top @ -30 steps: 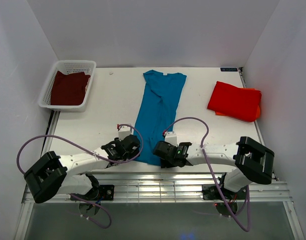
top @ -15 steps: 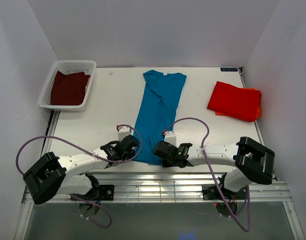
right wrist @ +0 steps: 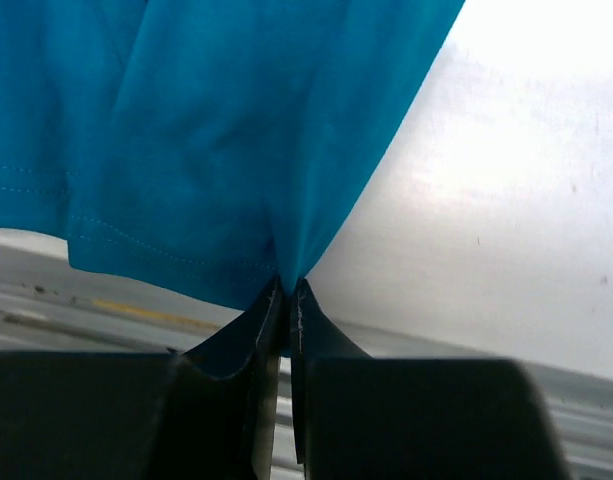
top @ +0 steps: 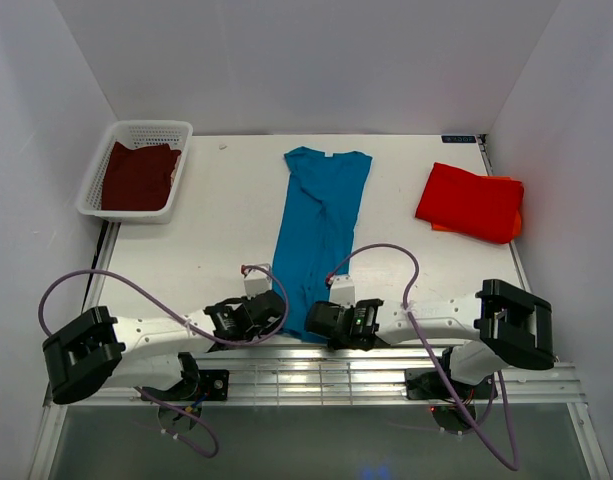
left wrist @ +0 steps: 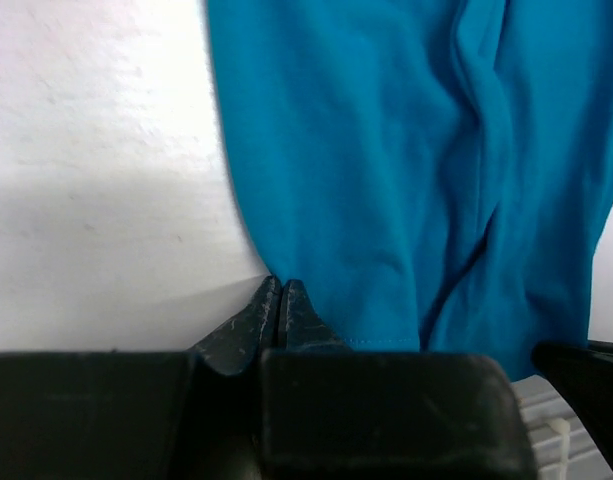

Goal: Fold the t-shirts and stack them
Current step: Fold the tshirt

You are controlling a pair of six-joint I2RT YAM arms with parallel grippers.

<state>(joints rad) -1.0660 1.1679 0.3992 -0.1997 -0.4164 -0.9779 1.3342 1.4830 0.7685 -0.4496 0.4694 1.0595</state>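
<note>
Teal-blue t-shirt [top: 321, 230] lies lengthwise down the middle of the table [top: 226, 230], its hem at the near edge, and both grippers pinch it there. The left gripper [left wrist: 278, 300] has its fingers pressed together on the hem's left corner. The right gripper [right wrist: 287, 298] grips the right corner the same way. Each has only a thin sliver of cloth between its tips.

That shallow bite is the first risk, as I judge it. A lift or pull that loads one corner harder than the other may slide the fabric out, and the shirt then drops half-folded. The hem sits at or just over the table edge, I cannot tell which, right above the slotted rail [top: 316, 365]. A low sweep there may drag cloth into the grooves and snag it.

Beyond the grippers the body looks narrow, folded in on itself lengthwise, with a long crease up the middle. Carrying the hem toward the collar unevenly would twist that crease and leave a skewed fold.

Farther off, the collar end rests free on the table, so a forward push may shove it along instead of doubling the shirt over.

At the far right the red-orange t-shirt [top: 471, 203] lies folded, well apart. At the far left the maroon t-shirt [top: 138, 176] sits inside the white basket [top: 151, 128]. A loose fold now makes a lopsided stack later.
</note>
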